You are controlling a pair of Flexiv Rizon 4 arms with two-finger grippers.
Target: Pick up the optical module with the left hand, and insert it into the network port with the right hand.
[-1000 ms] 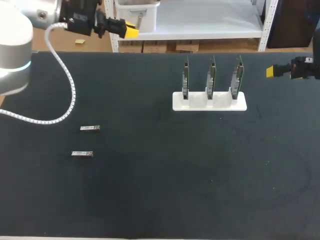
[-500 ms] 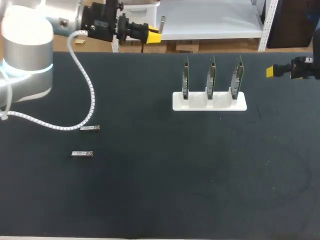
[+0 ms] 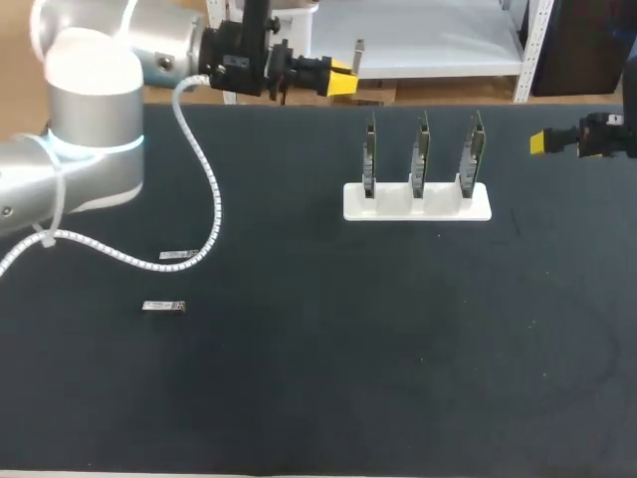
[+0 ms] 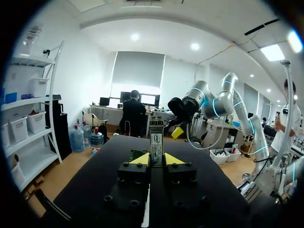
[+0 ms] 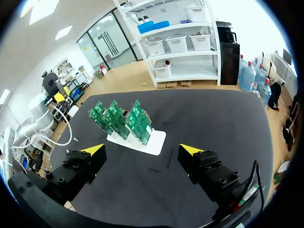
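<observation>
REMOTE STATION: My left tool [image 3: 341, 80] hangs above the far edge of the bench [image 3: 318, 378], a little left of the middle. It pinches an optical module [image 4: 156, 140] between its yellow tips, and the module's slim body sticks up crosswise to the fingers. My right tool [image 5: 142, 150] sits at the far right corner, fingers spread wide with nothing between them. Between the two arms, near the far edge, a white stand [image 3: 418, 202] carries three upright green network cards [image 3: 421, 151]. Two spare modules [image 3: 163, 306] lie flat near the left edge, the farther one partly crossed by the left arm's white coiled cable [image 3: 216, 204].

I judge the module to be light, rigid and metal-cased, with smooth sides that could slip or twist under a weak pinch. It will not bend, but its connector end and a card's port look easy to damage if pushed in crooked. For the handover, my right tool would best take the exposed length on its two long flat faces, clear of the left fingers and short of the end that enters the port.

Compared with a second ago, the left arm has swept along the far edge from the far left corner toward the stand, carrying the module with it. Its cable has come to lie over the farther spare module. The right tool, the stand and both spare modules are where they were
</observation>
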